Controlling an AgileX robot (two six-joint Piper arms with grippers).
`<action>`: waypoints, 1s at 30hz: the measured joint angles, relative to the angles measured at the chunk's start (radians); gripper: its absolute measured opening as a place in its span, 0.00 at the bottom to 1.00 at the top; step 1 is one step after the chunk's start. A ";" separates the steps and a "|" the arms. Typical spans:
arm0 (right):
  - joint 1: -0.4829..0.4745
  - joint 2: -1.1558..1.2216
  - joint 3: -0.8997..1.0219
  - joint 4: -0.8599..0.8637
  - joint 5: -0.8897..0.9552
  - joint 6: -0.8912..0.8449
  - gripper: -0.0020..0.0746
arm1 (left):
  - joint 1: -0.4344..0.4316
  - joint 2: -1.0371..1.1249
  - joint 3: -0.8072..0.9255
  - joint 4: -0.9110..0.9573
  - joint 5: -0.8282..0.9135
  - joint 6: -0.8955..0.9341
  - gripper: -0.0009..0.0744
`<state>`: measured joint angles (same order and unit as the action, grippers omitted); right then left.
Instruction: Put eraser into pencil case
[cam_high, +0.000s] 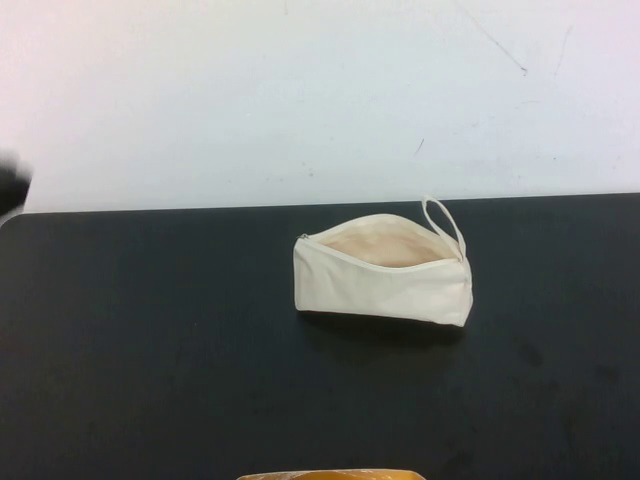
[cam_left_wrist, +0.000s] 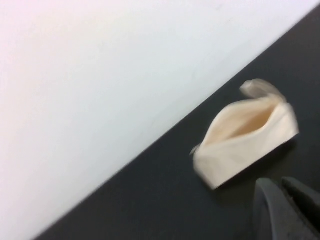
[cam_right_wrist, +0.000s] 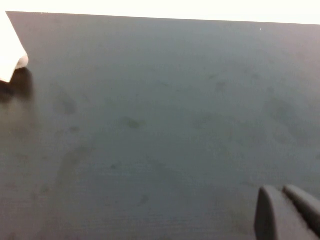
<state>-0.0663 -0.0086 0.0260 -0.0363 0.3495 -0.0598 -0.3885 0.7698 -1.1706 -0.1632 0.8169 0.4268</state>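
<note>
The pencil case is a cream-white zip pouch lying on the black table, right of centre. Its zip is open, the beige lining shows, and its loop strap sticks out at the right end. The eraser is not in view anywhere. My left gripper is shut and empty, held away from the pencil case, which lies beyond its fingertips. A dark blur of the left arm shows at the far left edge. My right gripper is shut and empty over bare table, with a corner of the pencil case far off.
A white wall rises behind the table's far edge. A tan-yellow thing pokes in at the bottom edge of the high view, by the table's front edge.
</note>
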 joint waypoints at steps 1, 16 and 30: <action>0.000 0.000 0.000 0.000 0.000 0.000 0.03 | 0.021 -0.049 0.088 0.002 -0.050 -0.013 0.01; 0.000 0.000 0.000 0.000 0.000 0.000 0.03 | 0.353 -0.720 1.055 -0.069 -0.746 -0.119 0.01; 0.000 0.000 0.000 0.000 0.000 0.000 0.03 | 0.376 -0.779 1.196 -0.069 -0.580 -0.125 0.01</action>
<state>-0.0663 -0.0086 0.0260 -0.0363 0.3495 -0.0598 -0.0125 -0.0090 0.0256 -0.2321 0.2370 0.3015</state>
